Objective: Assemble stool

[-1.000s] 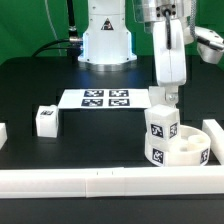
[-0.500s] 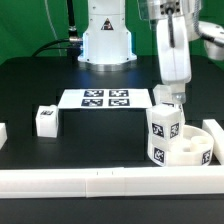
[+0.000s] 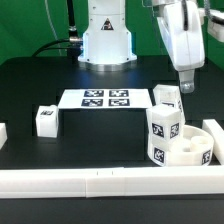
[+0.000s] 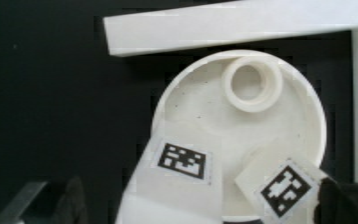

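A robotics lab bench. A white robot arm base (image 3: 107, 40) stands at the back of a matt black worktop (image 3: 100, 140), with a green backdrop (image 3: 25, 25) and dark cables (image 3: 68, 18) behind it. A flat white marker board (image 3: 105, 99) printed with black-and-white square tags lies on the worktop, and long white border rails (image 3: 90, 181) edge its near side.

At four o'clock in your exterior view a leg (image 3: 160, 140) hides part of the seat (image 3: 192, 154); the fingers (image 4: 43, 203) of your claw (image 3: 186, 86) look blurred.
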`<state>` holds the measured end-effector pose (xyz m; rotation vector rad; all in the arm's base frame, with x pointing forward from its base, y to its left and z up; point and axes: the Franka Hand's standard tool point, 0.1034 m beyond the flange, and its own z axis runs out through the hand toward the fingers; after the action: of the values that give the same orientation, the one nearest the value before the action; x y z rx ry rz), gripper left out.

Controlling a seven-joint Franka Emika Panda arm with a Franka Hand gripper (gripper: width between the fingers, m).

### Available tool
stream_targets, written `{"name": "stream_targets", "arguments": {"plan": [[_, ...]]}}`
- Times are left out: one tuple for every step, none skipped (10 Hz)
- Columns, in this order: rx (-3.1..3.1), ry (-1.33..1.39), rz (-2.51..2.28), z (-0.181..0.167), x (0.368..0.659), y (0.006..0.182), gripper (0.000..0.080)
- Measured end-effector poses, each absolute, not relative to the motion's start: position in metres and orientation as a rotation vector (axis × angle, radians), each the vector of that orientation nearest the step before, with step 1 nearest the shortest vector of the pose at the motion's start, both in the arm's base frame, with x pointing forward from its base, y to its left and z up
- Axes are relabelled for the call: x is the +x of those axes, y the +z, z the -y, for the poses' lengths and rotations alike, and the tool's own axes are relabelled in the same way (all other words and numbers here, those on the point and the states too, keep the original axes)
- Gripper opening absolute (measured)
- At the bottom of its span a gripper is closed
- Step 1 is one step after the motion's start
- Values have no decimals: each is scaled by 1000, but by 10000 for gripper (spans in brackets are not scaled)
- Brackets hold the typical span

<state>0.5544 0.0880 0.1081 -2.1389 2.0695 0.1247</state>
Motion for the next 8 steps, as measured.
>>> {"name": "stream_targets", "arguments": {"plan": [[-2276,125,-1937,-90,553,106,649],[-2367,144,-1835,-92,552,106,649],[-2473,130,-1681,-93,552,106,649],[-2544,119,-1562,-93,552,106,649],[-2580,114,-1500,-93,552,106,649],[-2634,105,-1398,-93,552,106,649],[-2691,94,-1280,-93,552,106,649],[-2722,88,-1211,-92,552,106,649]]}}
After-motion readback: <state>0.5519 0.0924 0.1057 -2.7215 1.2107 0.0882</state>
